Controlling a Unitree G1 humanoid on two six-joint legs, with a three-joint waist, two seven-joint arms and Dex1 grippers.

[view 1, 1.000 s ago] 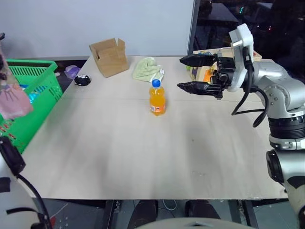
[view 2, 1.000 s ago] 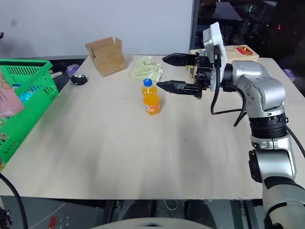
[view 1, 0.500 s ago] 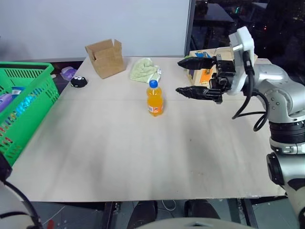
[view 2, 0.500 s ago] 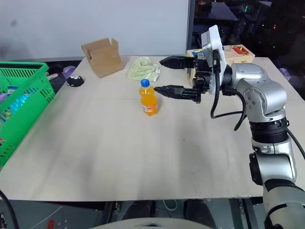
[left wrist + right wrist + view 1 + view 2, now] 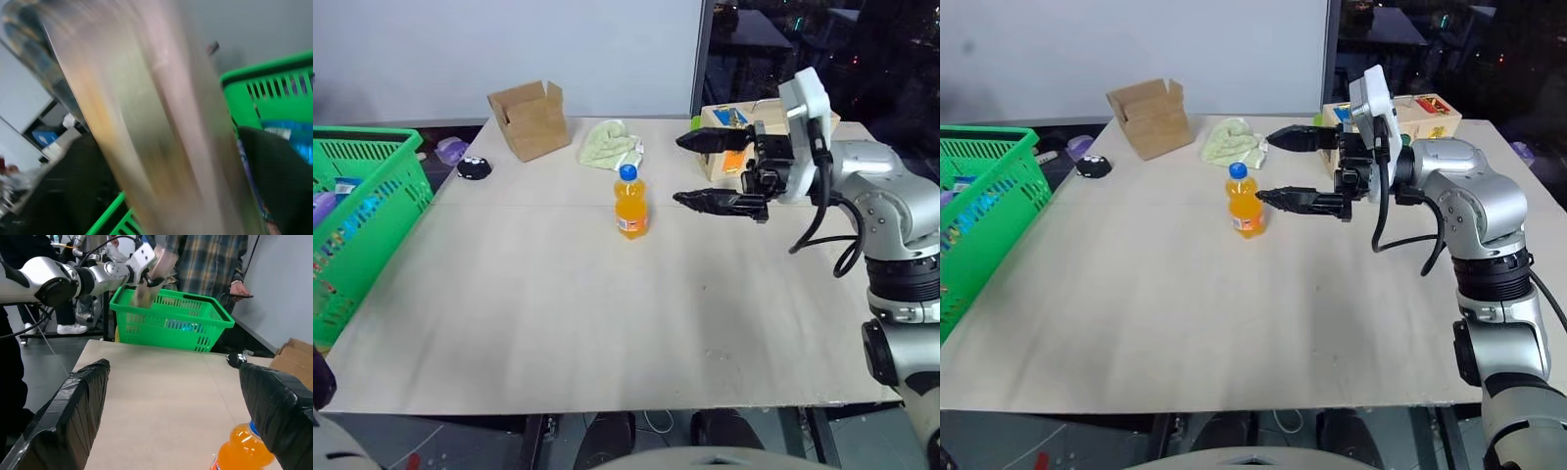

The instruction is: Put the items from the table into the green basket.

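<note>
Green basket (image 5: 372,186), packets inside, beside table (image 5: 558,313)

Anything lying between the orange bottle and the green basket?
No: bare table runs from the orange bottle to the green basket, seen in the left eye view.

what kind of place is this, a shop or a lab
Probably a lab or robot test room, not a shop: a plain table with a few loose props, a green basket beside it, and a person standing by watching.
</note>
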